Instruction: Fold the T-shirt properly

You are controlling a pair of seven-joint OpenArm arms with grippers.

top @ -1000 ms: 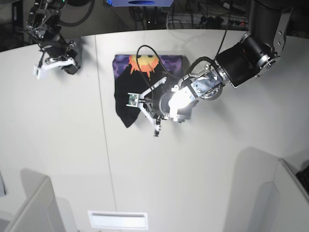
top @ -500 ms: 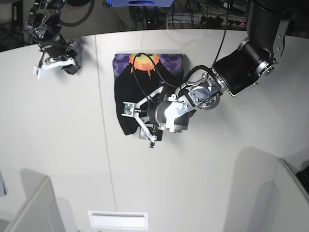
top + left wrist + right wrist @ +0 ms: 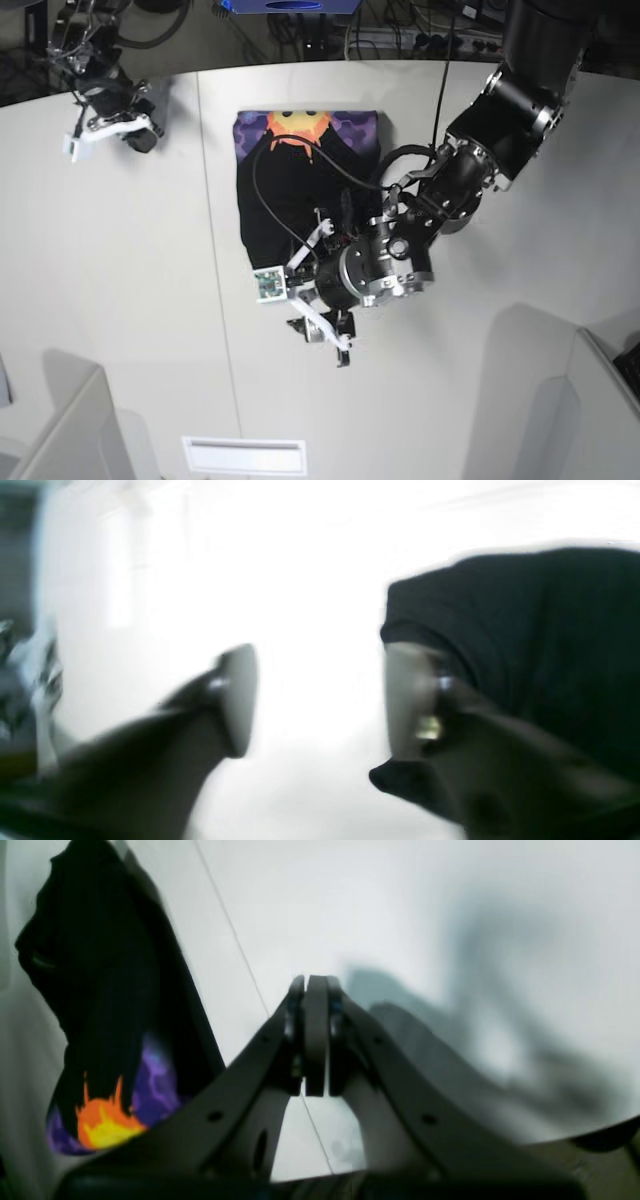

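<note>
Now the T-shirt point(image 3: 285, 190) lies on the white table point(image 3: 120, 300), a folded bundle toward the far edge, its long axis running from the far side toward the near side in the base view. The sun print on purple sits at the far end, the plain black cloth reaches toward the near end.

Over that near black end hangs the left gripper point(image 3: 300, 300), on the right-hand arm of the base view. From the left wrist camera, blurred as it is, its two fingers point(image 3: 239, 700) stand apart with bright table between them; one finger hangs well above the black cloth edge, overlapping it in the view, and nothing is clamped between them.

Over at the far left corner, the right gripper point(image 3: 311, 1035) is well apart from the shirt, fingers pressed flat together, holding nothing.
</note>
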